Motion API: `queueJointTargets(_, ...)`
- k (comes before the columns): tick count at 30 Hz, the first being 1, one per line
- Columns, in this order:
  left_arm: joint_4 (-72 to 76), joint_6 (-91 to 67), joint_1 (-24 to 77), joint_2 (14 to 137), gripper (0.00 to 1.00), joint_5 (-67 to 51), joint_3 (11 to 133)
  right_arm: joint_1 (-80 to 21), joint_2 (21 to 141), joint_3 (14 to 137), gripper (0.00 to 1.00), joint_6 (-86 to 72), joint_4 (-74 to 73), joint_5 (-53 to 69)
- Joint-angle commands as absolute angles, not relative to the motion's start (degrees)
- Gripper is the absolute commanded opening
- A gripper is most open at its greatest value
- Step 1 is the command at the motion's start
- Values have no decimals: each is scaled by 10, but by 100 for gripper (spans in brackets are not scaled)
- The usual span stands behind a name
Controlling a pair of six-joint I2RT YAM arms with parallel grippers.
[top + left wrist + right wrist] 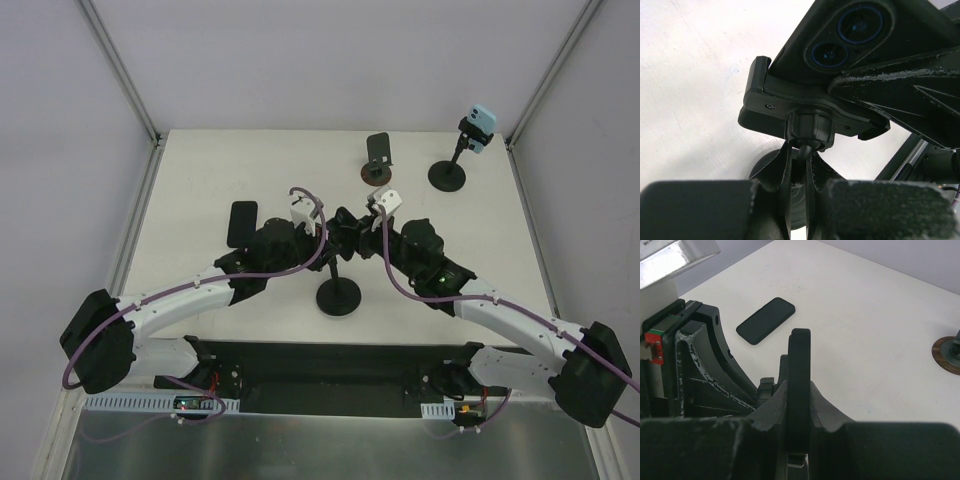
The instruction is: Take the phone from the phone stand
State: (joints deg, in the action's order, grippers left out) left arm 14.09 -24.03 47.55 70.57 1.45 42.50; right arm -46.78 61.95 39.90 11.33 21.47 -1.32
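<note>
The black phone [855,25] sits in the clamp of the black phone stand [765,95], its two camera lenses facing the left wrist view. My left gripper [800,150] is shut on the stand's thin stem, just under the ball joint. My right gripper [799,390] is shut on the phone's edge [800,355], one finger pressed against each face. In the top view both grippers meet mid-table above the stand's round base [338,297], the left gripper [325,243] from the left and the right gripper [362,232] from the right. They hide most of the phone there.
Another black phone [241,222] lies flat on the table left of the arms. At the back, a dark phone stand with a brown base is empty, and a light-blue phone [480,127] sits on a black stand [446,176]. Frame posts mark the table's back corners.
</note>
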Motion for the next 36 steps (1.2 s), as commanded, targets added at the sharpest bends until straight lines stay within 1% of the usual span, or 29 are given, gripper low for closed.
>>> queueJointTargets(1, 97, -280, 405, 692, 0, 183, 399, -468, 588, 408, 1, 122, 155, -63)
queueJointTargets(4, 114, -278, 412, 685, 0, 176, 383, -465, 579, 405, 1, 103, 147, -123)
queueJointTargets(10, 133, -279, 414, 669, 0, 167, 348, -447, 558, 397, 1, 57, 131, -188)
queueJointTargets(24, 160, -274, 431, 632, 0, 149, 302, -429, 537, 392, 1, 11, 106, -257)
queueJointTargets(27, 166, -265, 431, 623, 0, 144, 295, -427, 534, 393, 1, 18, 107, -241)
queueJointTargets(28, 170, -254, 431, 621, 0, 139, 294, -427, 533, 394, 1, 25, 113, -214)
queueJointTargets(32, 205, -201, 442, 618, 0, 84, 299, -429, 537, 392, 1, 40, 138, -153)
queueJointTargets(33, 217, -189, 449, 618, 2, 78, 302, -430, 540, 394, 1, 40, 140, -147)
queueJointTargets(34, 224, -163, 458, 619, 15, 67, 307, -431, 541, 395, 1, 42, 141, -138)
queueJointTargets(36, 233, -140, 486, 628, 31, 62, 322, -434, 542, 395, 1, 45, 148, -128)
